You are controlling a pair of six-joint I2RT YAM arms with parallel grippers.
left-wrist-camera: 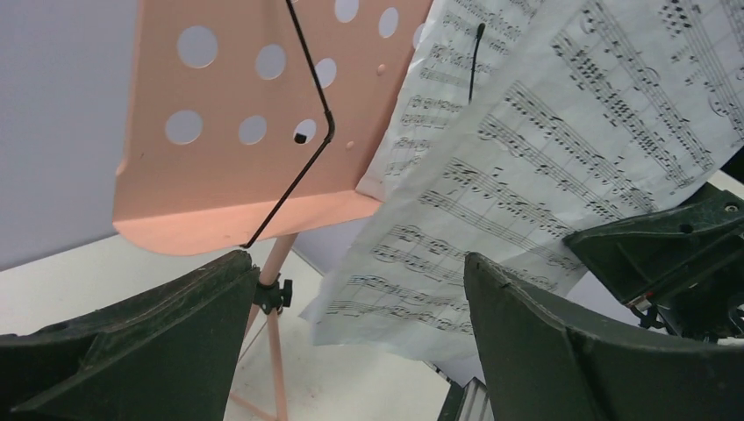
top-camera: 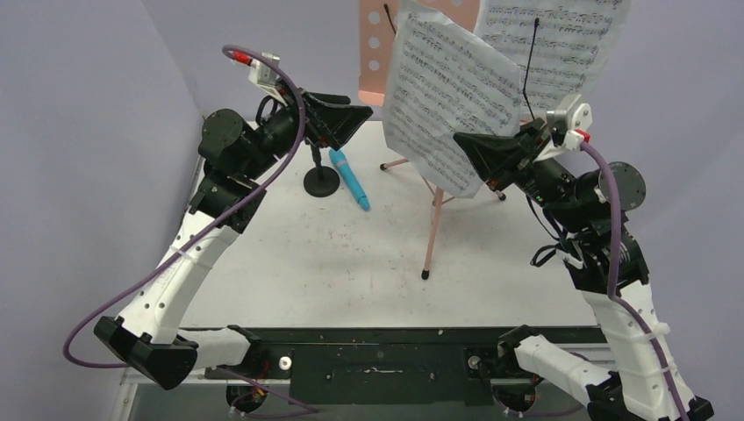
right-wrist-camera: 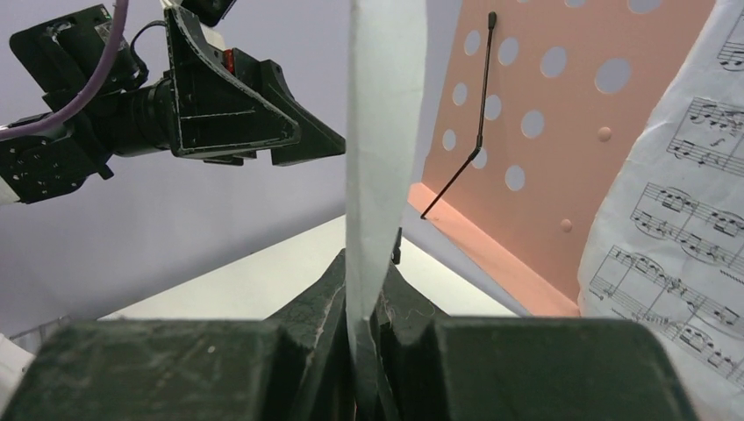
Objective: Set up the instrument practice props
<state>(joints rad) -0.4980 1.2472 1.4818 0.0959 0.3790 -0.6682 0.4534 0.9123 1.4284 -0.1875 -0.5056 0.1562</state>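
sheet-music page point(top-camera: 443, 96) hangs in the air in front of the pink music stand point(top-camera: 379, 53), pinched at its lower edge by the right gripper point(top-camera: 465, 145). the right wrist view shows the jaws of that gripper point(right-wrist-camera: 364, 272) pressed together on the paper, with the page point(right-wrist-camera: 382, 132) rising edge-on between them. the sheet bows and tilts, its printed face turned toward the near edge of the tabletop point(top-camera: 351, 263).

a second page point(top-camera: 561, 44) rests against the right part of the stand's perforated desk, behind the held sheet. a thin black wire arm point(right-wrist-camera: 478, 123) lies across the bare pink surface.

the music stand stands near the far edge of the tabletop, right of the middle. its pink tripod legs are spread, and one foot point(top-camera: 425, 274) reaches toward the centre.

the left gripper point(top-camera: 355, 125) hovers above the far left part of the tabletop with its jaws spread wide and nothing between them. in the left wrist view the gripper point(left-wrist-camera: 360, 263) faces the lower edge of the pink desk point(left-wrist-camera: 237, 175) and the hanging page point(left-wrist-camera: 544, 175), apart from both.

below it, the small black mic stand point(top-camera: 321, 180) sits on its round base. the blue microphone point(top-camera: 351, 178) lies flat on the tabletop just beside that base on the right, its length angled toward the near edge.
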